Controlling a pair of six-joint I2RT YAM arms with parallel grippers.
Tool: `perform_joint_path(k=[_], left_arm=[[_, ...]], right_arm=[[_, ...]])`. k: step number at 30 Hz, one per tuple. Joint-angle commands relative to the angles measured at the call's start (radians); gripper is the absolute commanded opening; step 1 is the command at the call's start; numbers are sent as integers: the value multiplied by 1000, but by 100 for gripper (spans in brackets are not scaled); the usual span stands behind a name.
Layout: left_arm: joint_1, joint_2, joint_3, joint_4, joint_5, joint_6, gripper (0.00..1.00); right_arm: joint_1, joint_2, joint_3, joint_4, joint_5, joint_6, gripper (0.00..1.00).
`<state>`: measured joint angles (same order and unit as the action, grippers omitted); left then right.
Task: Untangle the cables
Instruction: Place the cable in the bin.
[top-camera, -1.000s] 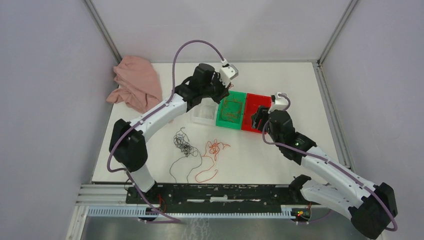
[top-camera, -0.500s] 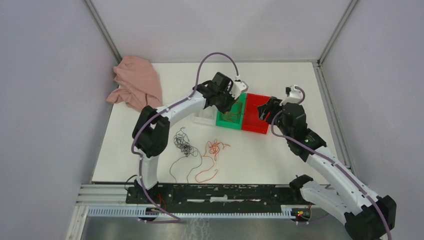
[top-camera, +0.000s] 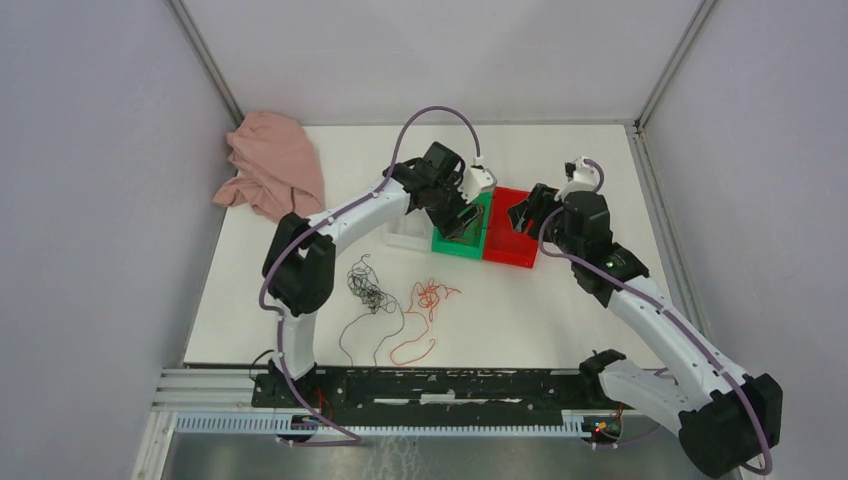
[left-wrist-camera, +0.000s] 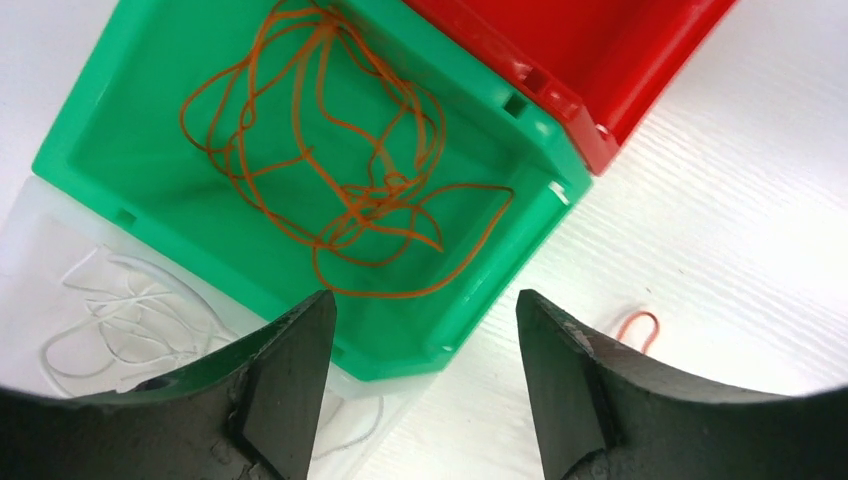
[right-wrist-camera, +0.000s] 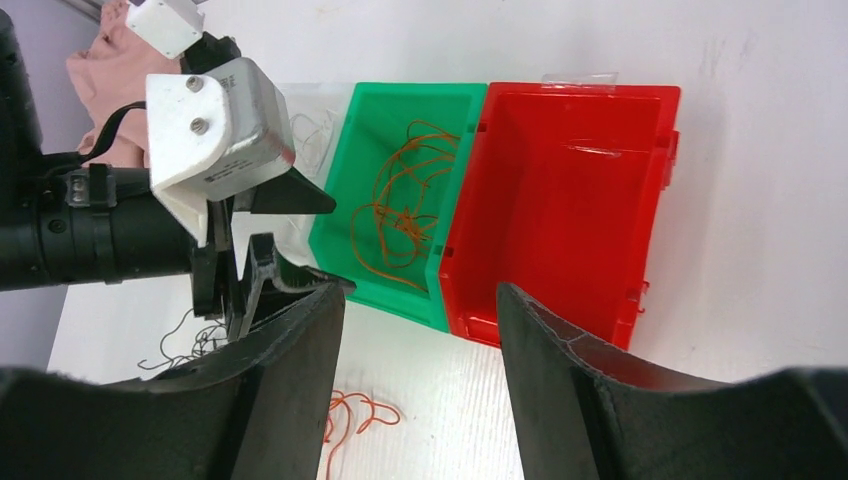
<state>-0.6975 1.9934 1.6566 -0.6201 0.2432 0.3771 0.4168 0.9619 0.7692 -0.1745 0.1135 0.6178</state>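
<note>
- White desk (top-camera: 560, 310) carries clear bin (left-wrist-camera: 60, 250), green bin (left-wrist-camera: 480, 290) and red bin (right-wrist-camera: 570, 200) in a row.
- Left gripper (left-wrist-camera: 422, 305) hangs over green bin, jaws wide apart, empty.
- Orange cable (left-wrist-camera: 340, 170) lies coiled inside green bin.
- Right gripper (right-wrist-camera: 420, 292) hangs over red bin, jaws apart, empty.
- Black cable (top-camera: 368, 292) and another orange one (top-camera: 430, 297) lie near the arm bases.

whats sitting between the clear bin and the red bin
The green bin sits between the clear bin and the red bin, with a loose orange wire coiled inside; the right wrist view shows it clearly.
</note>
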Motion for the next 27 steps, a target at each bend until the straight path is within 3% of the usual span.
perform_joint_path(k=[1,12,13,16,23,27], left_arm=[[3,-99,73,-66,81,67,74],[166,-242,143,-167,155,76,79],[185,-273,128,-167,159,71,89],[234,-373,79,-177,154,42,97],[403,-626,-104,-188,186,77,99],[429,-714,-197,-169,171,88,99]], right_arm=[[-6,65,84,54,-83,9,64],[24,349,147,172,-300,61,54],[40,373,154,174,-298,48,54],[104,402,159,183,-290,1,57],[342,346,69,134,-248,-103,64],[451,355,15,114,-185,-113,65]])
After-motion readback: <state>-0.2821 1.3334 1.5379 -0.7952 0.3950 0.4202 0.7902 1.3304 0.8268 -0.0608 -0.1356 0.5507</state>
